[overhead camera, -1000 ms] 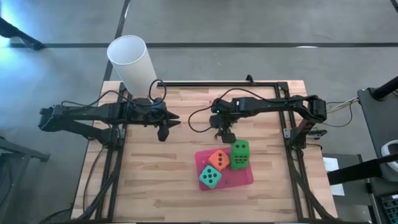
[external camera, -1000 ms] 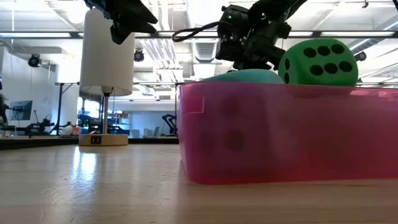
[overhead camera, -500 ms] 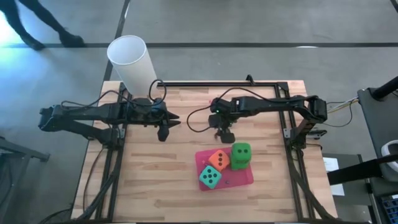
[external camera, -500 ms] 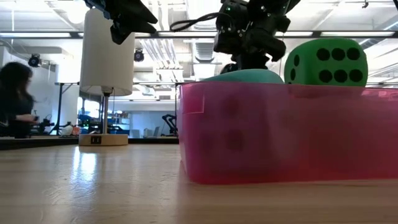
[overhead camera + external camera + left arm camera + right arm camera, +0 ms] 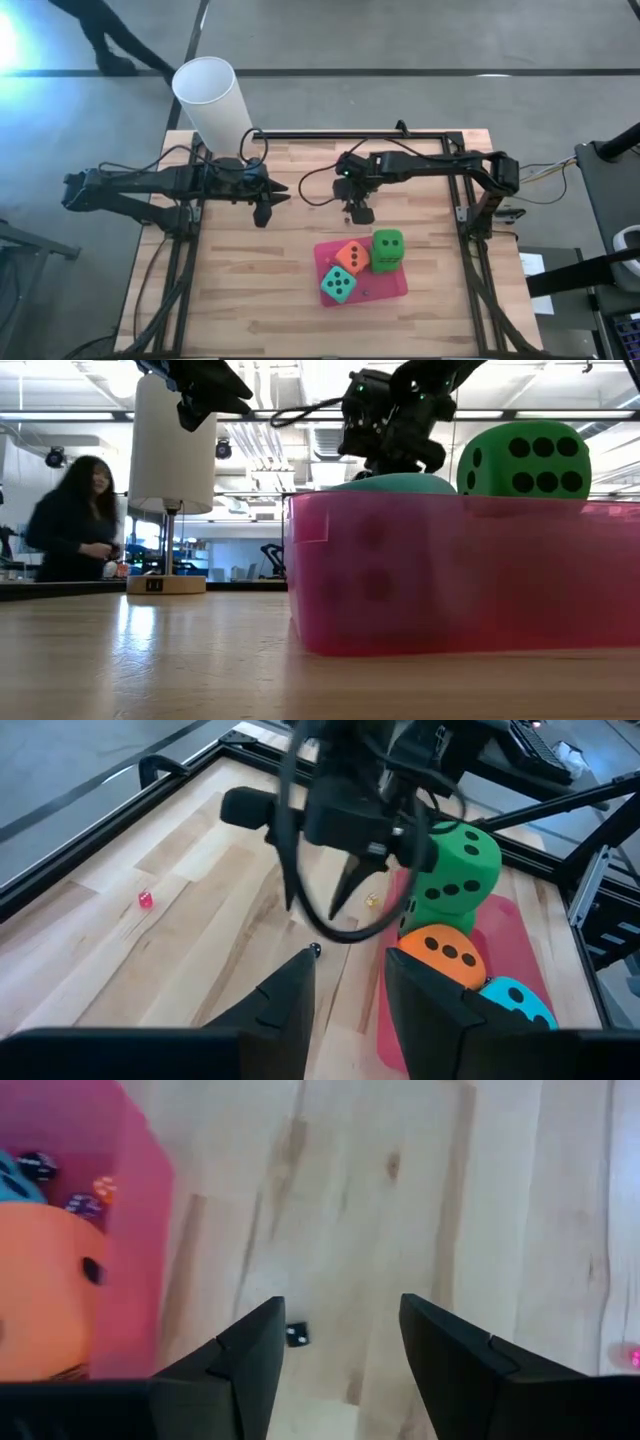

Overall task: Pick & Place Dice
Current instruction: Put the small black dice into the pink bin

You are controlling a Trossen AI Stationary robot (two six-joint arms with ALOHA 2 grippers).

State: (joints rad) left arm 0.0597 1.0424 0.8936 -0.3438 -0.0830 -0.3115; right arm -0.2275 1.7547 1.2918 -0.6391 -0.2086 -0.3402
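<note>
Dice (image 5: pixel 352 257) soft, light; pinch opposite flat faces gently. Right gripper (image 5: pixel 358 212) jaws spread, empty, dice just beyond. Left gripper (image 5: pixel 262 212) jaws spread, idle.

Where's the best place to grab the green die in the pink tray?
Come straight down and pinch the green die across two opposite side faces. In the low view it stands above the rim of the pink tray, sides exposed; the orange die crowds one side, so probably use the other pair.

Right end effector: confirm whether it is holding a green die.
No. The right end effector is open with nothing between its fingers, and the green die sits in the pink tray.
</note>
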